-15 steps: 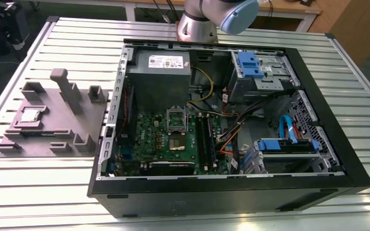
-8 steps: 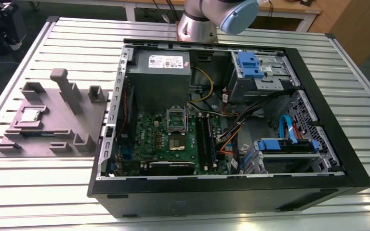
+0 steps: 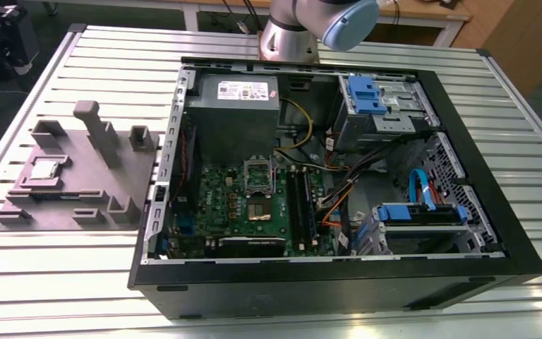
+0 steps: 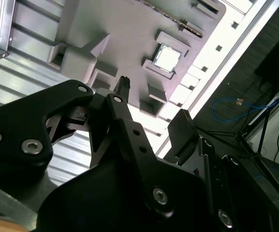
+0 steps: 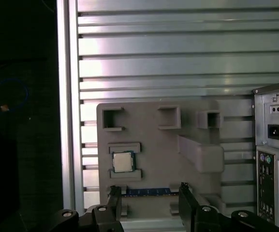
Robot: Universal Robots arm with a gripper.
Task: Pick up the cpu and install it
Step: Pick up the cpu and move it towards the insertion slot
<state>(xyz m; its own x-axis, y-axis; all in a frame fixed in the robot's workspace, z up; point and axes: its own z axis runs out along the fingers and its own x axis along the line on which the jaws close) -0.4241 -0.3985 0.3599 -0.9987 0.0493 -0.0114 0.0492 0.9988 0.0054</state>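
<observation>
Exterior view: cpu (image 3: 45, 169) lies flat in a recess of the grey holder (image 3: 111, 185) on the slatted tabletop (image 3: 64, 282). That puts it on the exterior view's left of the open case (image 3: 346, 286), well apart from the socket (image 3: 257, 174) on the green board (image 3: 224, 205), so not yet picked up or installed. Second wrist view: hand (image 4: 154, 106) part open, nothing betw. its fingertips (image 4: 182, 126). The cpu (image 4: 167, 59) lies out ahead of them on the holder, clear of both, edges skewed to the finger line from this angle. First wrist view: hand (image 5: 149, 195) open and empty over the holder's near edge, w/ a blue strip (image 5: 146, 192) betw. the fingers. The cpu (image 5: 123, 162) is just beyond the tips, off the mid-line toward one finger, not centred in the gap. Chip is square, no long axis; sides run approx. parallel to the fingers here. Key relation: cpu is fwd of the gap, slightly to one side, and lower than the tips by my reckoning.
</observation>
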